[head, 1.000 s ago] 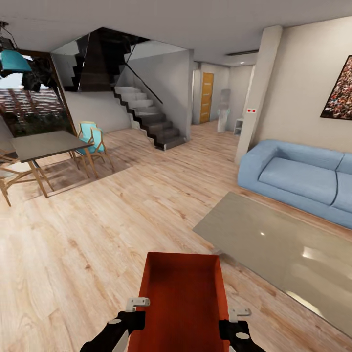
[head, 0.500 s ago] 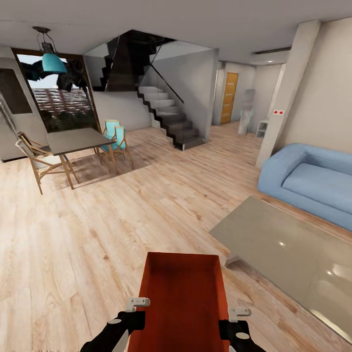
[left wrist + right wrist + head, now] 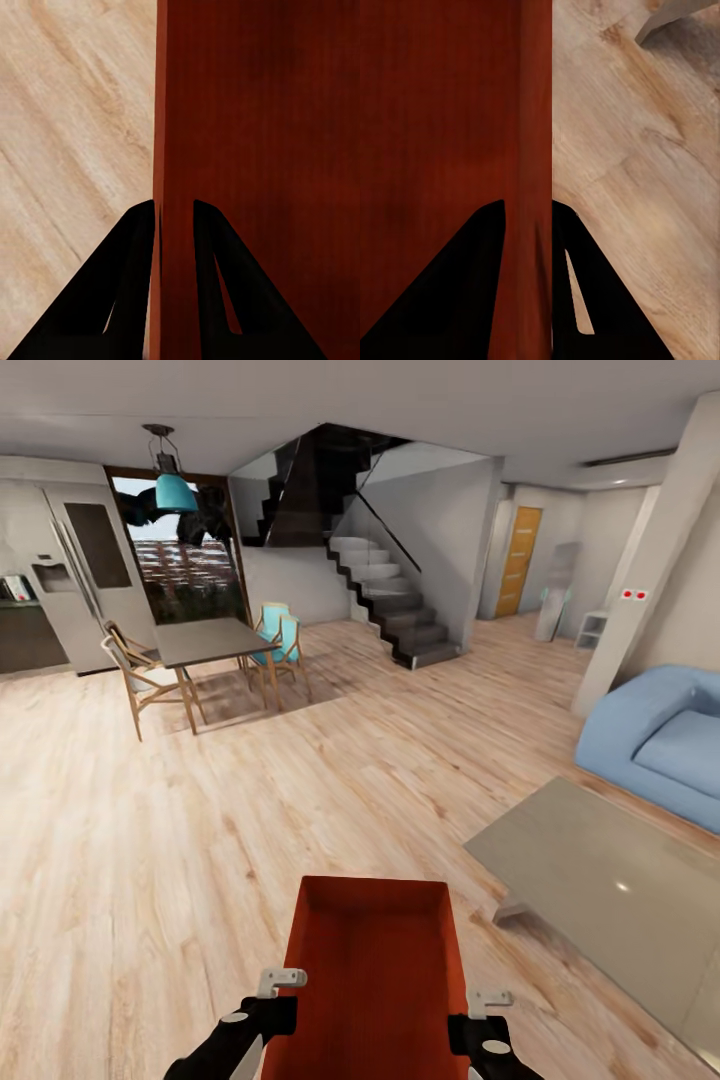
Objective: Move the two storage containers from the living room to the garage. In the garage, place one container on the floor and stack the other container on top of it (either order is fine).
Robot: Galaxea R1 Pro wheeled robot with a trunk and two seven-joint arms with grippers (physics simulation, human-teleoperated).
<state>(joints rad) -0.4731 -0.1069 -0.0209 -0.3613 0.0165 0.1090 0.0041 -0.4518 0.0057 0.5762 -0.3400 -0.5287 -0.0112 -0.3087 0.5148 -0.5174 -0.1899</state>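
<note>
Living-room plank floor (image 3: 200, 840) below: we carry one storage container (image 3: 375, 980), long axis pointing ahead, left gripper (image 3: 174, 217) and right gripper (image 3: 526, 217) each clamped on a side wall.

The storage container (image 3: 375, 970) looks like smooth, matt orange-red plastic. The floor (image 3: 200, 840) is light wood plank; the low table (image 3: 610, 900) is glossy

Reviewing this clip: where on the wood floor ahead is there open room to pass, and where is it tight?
Open: the wood floor between the dining table and the low grey table, toward the stairs. Tight: around the dining chairs, and between low table and blue sofa.
</note>
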